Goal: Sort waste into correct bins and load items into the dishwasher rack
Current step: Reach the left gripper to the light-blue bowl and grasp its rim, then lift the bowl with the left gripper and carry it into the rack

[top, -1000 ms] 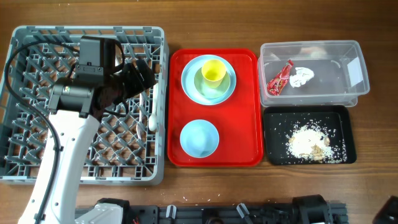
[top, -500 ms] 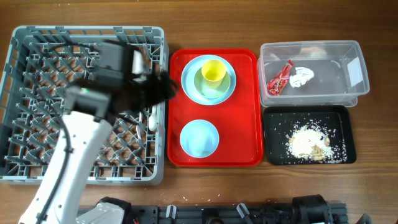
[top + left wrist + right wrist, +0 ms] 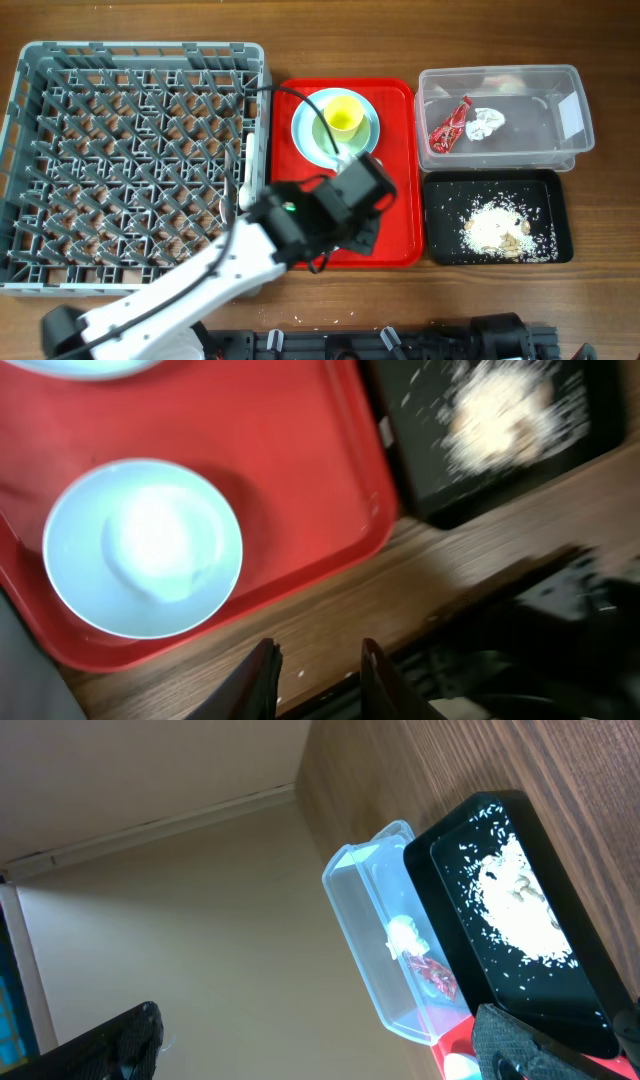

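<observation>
My left gripper (image 3: pixel 362 238) hangs over the front part of the red tray (image 3: pixel 285 100), and its arm hides the small light blue bowl from overhead. In the left wrist view that bowl (image 3: pixel 140 545) lies empty on the tray, up and left of the left gripper (image 3: pixel 318 680), whose fingers stand a little apart with nothing between them. The yellow cup (image 3: pixel 343 115) sits in the pale green bowl (image 3: pixel 330 142) on the light blue plate (image 3: pixel 305 135). A white utensil (image 3: pixel 243 190) lies at the right edge of the dishwasher rack (image 3: pixel 140 165). My right gripper (image 3: pixel 335 1045) is wide open and empty.
The clear tub (image 3: pixel 500 80) at the right holds the red wrapper (image 3: pixel 450 125) and the white tissue (image 3: pixel 487 122). In front of it the black tray (image 3: pixel 555 195) holds rice-like scraps (image 3: pixel 495 228). The table's front edge is close to the left fingers.
The left arm has swung right from over the rack to the front of the red tray, covering the small bowl. Its jaws have narrowed. The right gripper has turned in place, still wide open.
</observation>
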Controlling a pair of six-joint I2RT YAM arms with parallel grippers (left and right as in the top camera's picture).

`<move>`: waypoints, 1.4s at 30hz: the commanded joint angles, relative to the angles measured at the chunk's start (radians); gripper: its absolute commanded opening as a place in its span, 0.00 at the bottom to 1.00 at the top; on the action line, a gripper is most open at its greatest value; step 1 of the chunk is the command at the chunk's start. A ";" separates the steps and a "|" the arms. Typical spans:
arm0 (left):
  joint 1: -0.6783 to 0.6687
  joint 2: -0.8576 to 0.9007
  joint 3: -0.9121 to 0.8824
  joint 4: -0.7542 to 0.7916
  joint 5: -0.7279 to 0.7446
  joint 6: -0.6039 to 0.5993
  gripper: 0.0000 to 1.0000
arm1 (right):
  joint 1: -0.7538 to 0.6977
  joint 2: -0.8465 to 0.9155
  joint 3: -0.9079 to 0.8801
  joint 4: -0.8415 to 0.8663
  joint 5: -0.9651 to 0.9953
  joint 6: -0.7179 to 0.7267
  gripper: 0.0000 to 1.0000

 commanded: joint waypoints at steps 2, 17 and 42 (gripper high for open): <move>-0.087 0.148 -0.068 0.027 -0.179 -0.055 0.39 | -0.001 -0.006 -0.005 0.001 0.010 0.007 1.00; -0.093 0.458 -0.068 0.089 -0.260 -0.053 0.20 | -0.001 -0.006 -0.005 0.001 0.010 0.007 1.00; -0.093 0.465 -0.092 0.094 -0.304 -0.055 0.06 | -0.001 -0.006 -0.005 0.001 0.010 0.007 1.00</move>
